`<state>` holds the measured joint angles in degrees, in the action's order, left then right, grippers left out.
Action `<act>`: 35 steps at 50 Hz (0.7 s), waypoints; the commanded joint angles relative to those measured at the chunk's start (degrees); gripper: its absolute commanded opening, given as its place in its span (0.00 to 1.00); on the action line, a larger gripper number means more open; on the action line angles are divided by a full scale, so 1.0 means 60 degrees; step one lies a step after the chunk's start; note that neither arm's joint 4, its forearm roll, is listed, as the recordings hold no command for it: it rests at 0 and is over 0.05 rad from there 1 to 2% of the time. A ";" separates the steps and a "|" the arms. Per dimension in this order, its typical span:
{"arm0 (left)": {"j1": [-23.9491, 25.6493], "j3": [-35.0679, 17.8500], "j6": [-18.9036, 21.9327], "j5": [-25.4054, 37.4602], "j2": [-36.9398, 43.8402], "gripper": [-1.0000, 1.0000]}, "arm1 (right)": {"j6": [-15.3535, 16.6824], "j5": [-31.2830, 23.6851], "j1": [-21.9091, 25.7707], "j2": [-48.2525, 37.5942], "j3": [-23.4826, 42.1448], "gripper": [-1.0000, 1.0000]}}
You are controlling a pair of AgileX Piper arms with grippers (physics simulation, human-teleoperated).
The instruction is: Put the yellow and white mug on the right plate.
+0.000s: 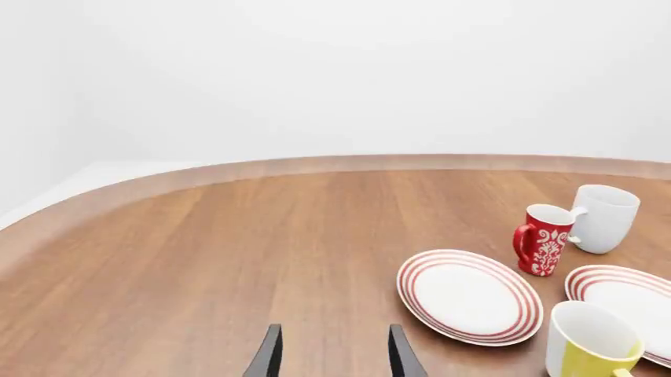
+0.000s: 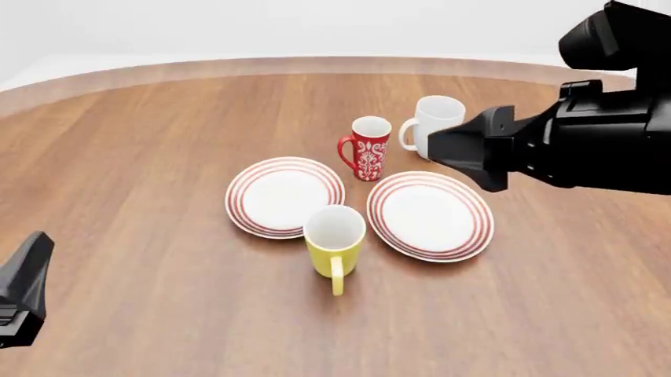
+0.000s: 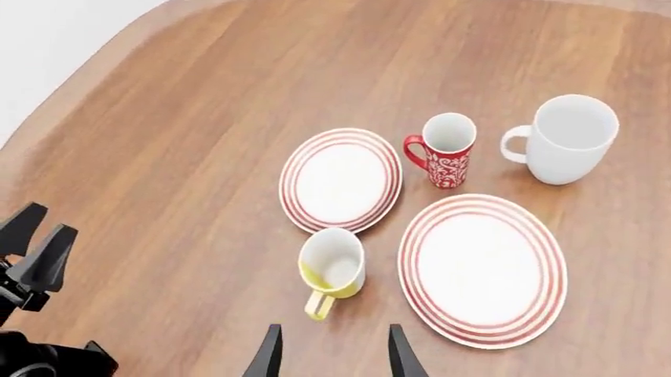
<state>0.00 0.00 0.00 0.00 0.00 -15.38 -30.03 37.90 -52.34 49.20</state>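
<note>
The yellow and white mug stands upright on the table between the two plates, its handle toward my side. It also shows in the right wrist view and the left wrist view. The right plate lies just right of it, bare; it also shows in the right wrist view. My right gripper is open and empty, high above the table on the near side of the mug. My left gripper is open and empty, low over the table far left of the mug.
The left plate lies just left of the mug. A red patterned mug and a wider white mug stand behind the plates. My right arm hangs over the table's right side. The left arm sits at the near left corner.
</note>
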 commanded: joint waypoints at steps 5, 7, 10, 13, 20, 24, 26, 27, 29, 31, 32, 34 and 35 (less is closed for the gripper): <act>0.0000 0.0000 0.0000 0.0000 0.0000 1.00 | -0.0174 0.0225 0.0617 -0.0436 0.0154 1.00; 0.0000 0.0000 0.0000 0.0000 0.0000 1.00 | -0.0190 0.0250 0.0695 -0.0460 0.0174 1.00; 0.0000 0.0000 0.0000 0.0000 0.0000 1.00 | -0.0146 0.0327 0.0707 -0.0477 0.0131 1.00; 0.0000 0.0000 0.0000 0.0000 0.0000 1.00 | -0.0022 0.0391 0.0737 -0.0431 0.0113 1.00; 0.0000 0.0000 0.0000 0.0000 0.0000 1.00 | -0.0022 0.0391 0.0737 -0.0431 0.0113 1.00; 0.0000 0.0000 0.0000 0.0000 0.0000 1.00 | -0.0022 0.0391 0.0737 -0.0431 0.0113 1.00; 0.0000 0.0000 0.0000 0.0000 0.0000 1.00 | -0.0022 0.0391 0.0737 -0.0431 0.0113 1.00; 0.0000 0.0000 0.0000 0.0000 0.0000 1.00 | -0.0022 0.0391 0.0737 -0.0431 0.0113 1.00; 0.0000 0.0000 0.0000 0.0000 0.0000 1.00 | -0.0022 0.0391 0.0737 -0.0431 0.0113 1.00; 0.0000 0.0000 0.0000 0.0000 0.0000 1.00 | -0.0022 0.0391 0.0737 -0.0431 0.0113 1.00; 0.0000 0.0000 0.0000 0.0000 0.0000 1.00 | -0.0022 0.0391 0.0737 -0.0431 0.0113 1.00; 0.0000 0.0000 0.0000 0.0000 0.0000 1.00 | -0.0100 0.0385 0.0763 -0.0410 0.0093 1.00; 0.0000 0.0000 0.0000 0.0000 0.0000 1.00 | -0.0128 0.0365 0.0751 -0.0398 0.0103 1.00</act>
<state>0.00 0.00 0.00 0.00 0.00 -15.72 -27.83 42.18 -54.84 49.83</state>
